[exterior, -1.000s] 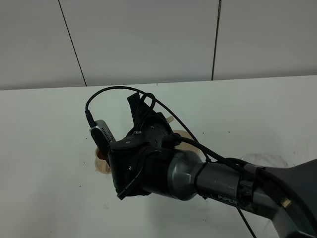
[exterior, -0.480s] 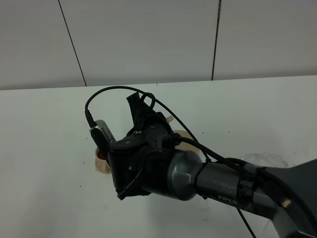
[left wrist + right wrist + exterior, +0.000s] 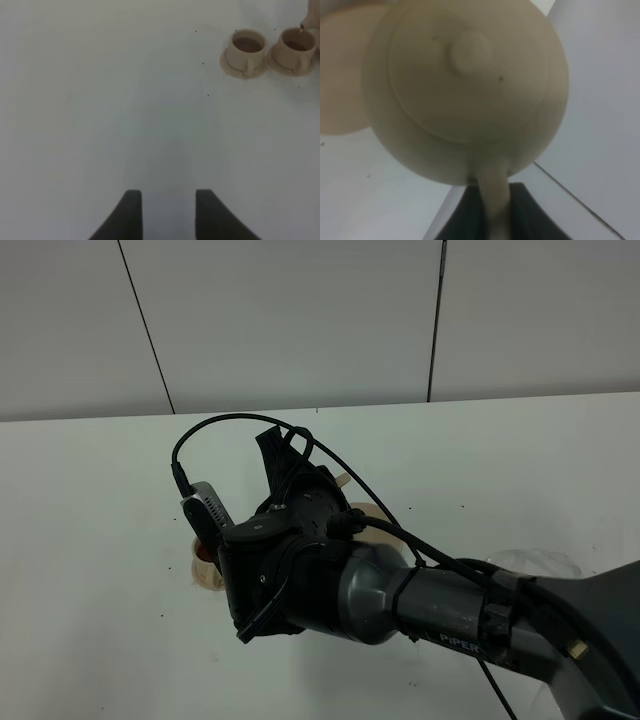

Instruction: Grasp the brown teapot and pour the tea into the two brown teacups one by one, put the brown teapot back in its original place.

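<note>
The brown teapot [image 3: 465,90] fills the right wrist view, lid and knob toward the camera. My right gripper [image 3: 492,202] is shut on its straight handle. In the left wrist view the two brown teacups [image 3: 246,47] [image 3: 296,46] stand side by side on their small saucers, both holding dark tea. A bit of the teapot [image 3: 313,19] hangs tilted just above the second cup. My left gripper [image 3: 167,215] hovers open over bare table, well away from the cups. A wide beige saucer [image 3: 340,75] shows behind the teapot.
In the high view my right arm [image 3: 400,600] hides most of the scene. Only one cup [image 3: 205,562] and a bit of the teapot [image 3: 368,512] peek out. The white table [image 3: 90,500] runs back to a grey wall.
</note>
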Robot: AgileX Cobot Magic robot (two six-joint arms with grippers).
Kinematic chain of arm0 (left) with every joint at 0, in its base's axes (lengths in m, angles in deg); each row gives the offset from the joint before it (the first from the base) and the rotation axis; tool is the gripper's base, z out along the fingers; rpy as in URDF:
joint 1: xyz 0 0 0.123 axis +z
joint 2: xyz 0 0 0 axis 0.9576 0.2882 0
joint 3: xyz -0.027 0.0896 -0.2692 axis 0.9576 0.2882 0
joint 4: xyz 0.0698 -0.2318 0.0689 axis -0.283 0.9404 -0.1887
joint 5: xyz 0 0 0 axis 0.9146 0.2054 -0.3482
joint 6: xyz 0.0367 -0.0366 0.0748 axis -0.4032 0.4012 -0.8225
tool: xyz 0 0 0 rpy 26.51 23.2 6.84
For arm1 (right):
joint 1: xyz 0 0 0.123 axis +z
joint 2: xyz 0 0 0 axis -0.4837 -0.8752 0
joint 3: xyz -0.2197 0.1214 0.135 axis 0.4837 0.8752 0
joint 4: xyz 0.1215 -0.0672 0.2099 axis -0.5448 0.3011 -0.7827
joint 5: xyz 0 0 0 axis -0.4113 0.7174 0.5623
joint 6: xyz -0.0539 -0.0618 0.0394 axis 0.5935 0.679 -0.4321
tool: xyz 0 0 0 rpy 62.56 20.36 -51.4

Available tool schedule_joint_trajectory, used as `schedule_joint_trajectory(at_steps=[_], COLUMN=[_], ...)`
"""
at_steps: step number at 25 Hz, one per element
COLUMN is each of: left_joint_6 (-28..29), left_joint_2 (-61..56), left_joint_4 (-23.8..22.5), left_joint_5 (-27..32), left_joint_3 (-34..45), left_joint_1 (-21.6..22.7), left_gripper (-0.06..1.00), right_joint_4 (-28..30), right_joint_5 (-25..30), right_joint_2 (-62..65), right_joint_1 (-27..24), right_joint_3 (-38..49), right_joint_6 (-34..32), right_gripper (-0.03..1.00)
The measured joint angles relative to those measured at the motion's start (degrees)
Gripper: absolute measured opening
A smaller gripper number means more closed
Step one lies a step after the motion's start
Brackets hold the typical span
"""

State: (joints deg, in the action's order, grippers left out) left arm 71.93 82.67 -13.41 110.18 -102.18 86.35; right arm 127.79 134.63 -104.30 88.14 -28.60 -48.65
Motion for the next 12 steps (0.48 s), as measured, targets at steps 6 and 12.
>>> schedule_joint_trajectory(at_steps=[6,12], left_joint_6=[0.00,0.00], left_joint_2=[0.00,0.00], left_joint_4=[0.00,0.00], left_joint_5=[0.00,0.00], left_joint_3=[0.00,0.00], left_joint_1=[0.00,0.00], left_gripper=[0.33,0.33], right_joint_4=[0.00,0.00], right_joint_5=[0.00,0.00], right_joint_2=[0.00,0.00], right_joint_1=[0.00,0.00], right_joint_3=[0.00,0.00], right_joint_6=[0.00,0.00], right_gripper=[0.09,0.09])
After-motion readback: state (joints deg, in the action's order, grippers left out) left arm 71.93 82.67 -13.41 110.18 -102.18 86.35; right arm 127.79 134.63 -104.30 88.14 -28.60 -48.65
